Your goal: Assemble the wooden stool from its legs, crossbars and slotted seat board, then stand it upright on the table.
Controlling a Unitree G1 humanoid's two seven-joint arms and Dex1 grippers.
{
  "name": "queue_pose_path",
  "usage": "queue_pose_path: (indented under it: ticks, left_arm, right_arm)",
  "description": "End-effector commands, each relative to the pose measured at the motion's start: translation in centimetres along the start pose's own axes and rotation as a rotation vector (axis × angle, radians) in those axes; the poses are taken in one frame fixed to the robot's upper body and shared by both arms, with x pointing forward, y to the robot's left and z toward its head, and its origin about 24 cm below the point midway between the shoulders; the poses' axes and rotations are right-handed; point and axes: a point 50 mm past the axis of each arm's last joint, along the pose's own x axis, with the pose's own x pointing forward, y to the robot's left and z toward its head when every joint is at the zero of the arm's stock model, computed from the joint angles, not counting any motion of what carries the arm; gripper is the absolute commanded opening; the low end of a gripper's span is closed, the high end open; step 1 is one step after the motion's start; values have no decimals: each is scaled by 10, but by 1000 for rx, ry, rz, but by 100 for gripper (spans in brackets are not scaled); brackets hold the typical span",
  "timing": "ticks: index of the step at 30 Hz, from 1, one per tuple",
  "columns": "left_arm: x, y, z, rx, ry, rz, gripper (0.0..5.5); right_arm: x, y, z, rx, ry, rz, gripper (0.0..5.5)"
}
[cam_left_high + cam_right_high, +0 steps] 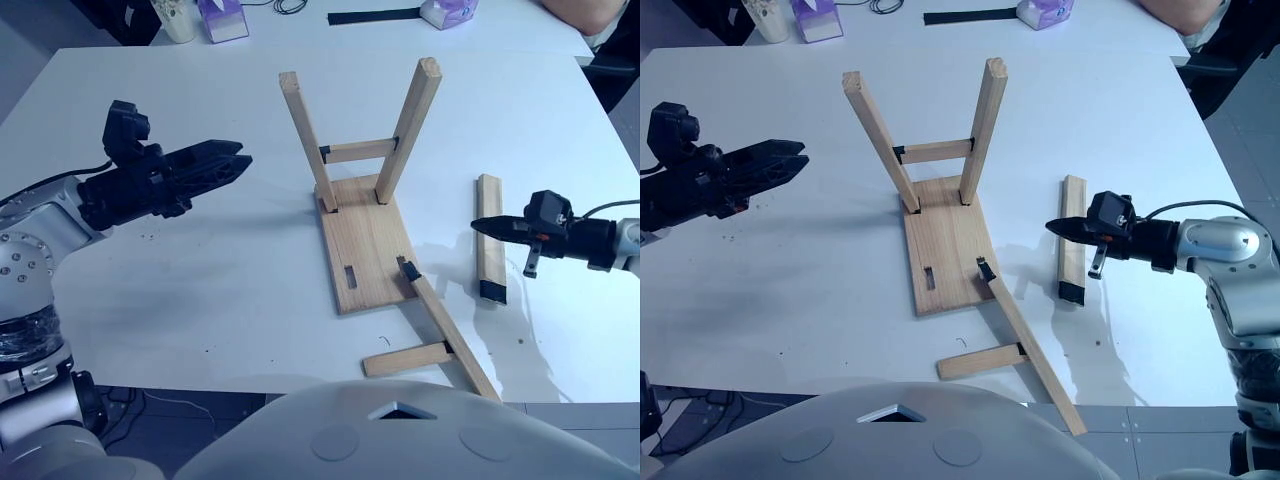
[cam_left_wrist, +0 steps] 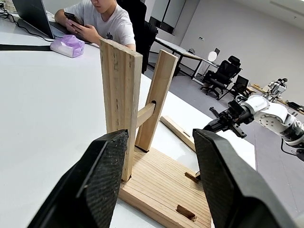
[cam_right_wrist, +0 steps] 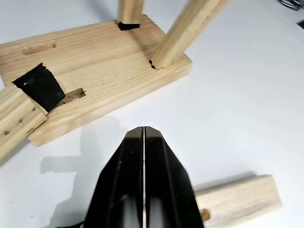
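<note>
Halfway through the build, the slotted seat board [image 1: 365,240] lies flat in the middle of the white surface [image 1: 200,280]. Two upright legs [image 1: 305,135] are seated in its far end and tied together by a crossbar [image 1: 360,151]. A third leg [image 1: 450,345], with a second crossbar [image 1: 405,359] plugged into its side, lies on the surface with its dark-tipped end propped on the board's near right corner. It has not been seated. An open slot [image 1: 349,274] shows near the board's near left corner.

The left tool [image 1: 243,157] hangs above the surface well to the left of the board, its fingers [image 2: 102,175] spread and aimed at the standing pair. The right tool [image 1: 476,224] has its fingers pressed together and holds nothing. It hovers at the inner edge of a loose leg [image 1: 490,265] that lies flat to the right of the board.

The step in hand looks like fitting the second pair of legs. The next move would seem to call for the right tool to spread and take a leg. That leg then has to be stood on end and pressed into its slot while the left tool steadies the board or the standing pair, since an unbraced board could slide or tip.
</note>
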Motion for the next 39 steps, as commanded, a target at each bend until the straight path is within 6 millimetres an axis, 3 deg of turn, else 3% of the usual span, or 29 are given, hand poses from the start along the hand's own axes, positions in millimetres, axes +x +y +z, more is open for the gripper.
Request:
queue_pose_path:
  ticks: [1,4,12,17,21,25,29,34,39]
  left_arm:
    - [2,-1,5,12,34,-14,251]
    - [5,-4,4,31,53,-29,251]
    - [16,-20,-11,178,182,-64,251]
    - [54,-34,-19,381,295,-206,251]
    - [86,-43,-21,467,331,-378,251]
    - [113,-50,-33,503,392,-512,251]
    - [137,-69,-50,553,461,-700,306]
    - [169,-72,-80,735,531,-809,311]
    - [181,-76,-106,862,558,-911,311]
  right_arm:
    - [-1,19,24,38,-114,34,3]
    - [-8,28,26,72,-96,120,11]
    - [-33,59,20,142,110,506,141]
    - [-35,71,10,147,169,562,141]
    - [-38,53,2,165,169,465,141]
    - [-52,20,-12,183,203,323,141]
    - [-62,-3,-16,193,189,204,143]
    - [-58,-4,-15,185,163,187,143]
    - [-51,8,-21,187,165,206,143]
